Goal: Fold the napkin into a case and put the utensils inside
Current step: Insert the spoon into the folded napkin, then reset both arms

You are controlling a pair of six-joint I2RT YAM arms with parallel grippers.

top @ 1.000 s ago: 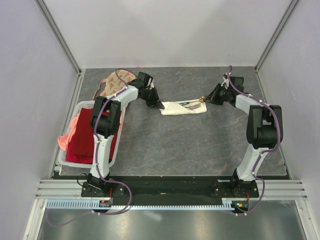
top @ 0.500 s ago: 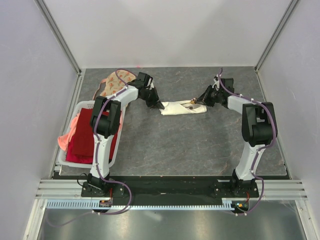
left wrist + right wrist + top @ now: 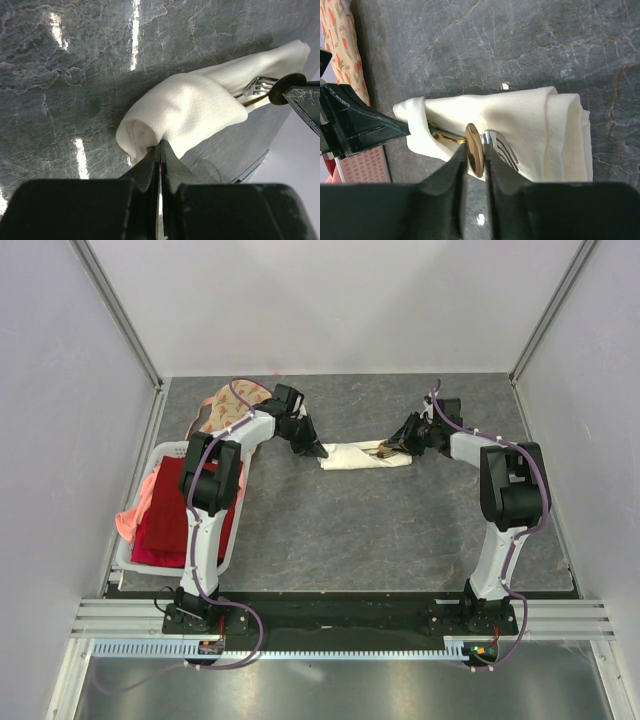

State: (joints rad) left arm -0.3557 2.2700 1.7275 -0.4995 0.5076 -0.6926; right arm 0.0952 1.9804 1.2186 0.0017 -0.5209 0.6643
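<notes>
Grey stone-look table (image 3: pixel 400 530) carries the folded napkin (image 3: pixel 350 456), a white basket (image 3: pixel 166 449) and floral cloth (image 3: pixel 212 412).

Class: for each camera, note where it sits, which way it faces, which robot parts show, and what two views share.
Top external: high behind the bases, looking down on the grey stone table; both arms show.
Left wrist: on left arm, facing the folded cream-white cloth napkin; left pincer shows.
Right wrist: on right arm, facing gold metal utensils; right pincer shows.
Shared: both wrist views show napkin and fork tines.
</notes>
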